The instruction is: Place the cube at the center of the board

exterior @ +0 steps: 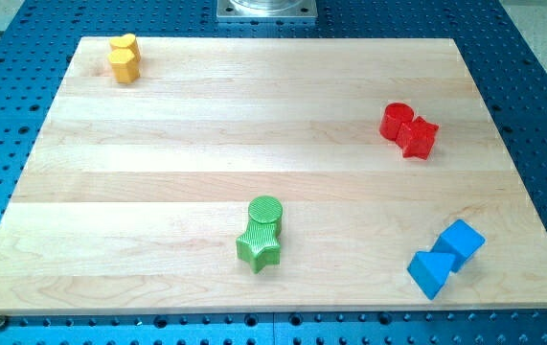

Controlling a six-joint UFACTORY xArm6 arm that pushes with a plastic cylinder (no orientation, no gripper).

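Observation:
A blue cube (461, 241) lies near the board's bottom right corner, touching a blue triangular block (429, 271) just below and to its left. The wooden board (206, 163) fills most of the view. My tip does not show in this view; only a faint dark blur sits at the view's right edge, too unclear to name.
A green cylinder (265, 213) touches a green star (259, 248) at bottom centre. A red cylinder (396, 120) touches a red star (418, 137) at upper right. Two yellow blocks (125, 58) sit at the top left corner. A metal base (266, 9) is above the board.

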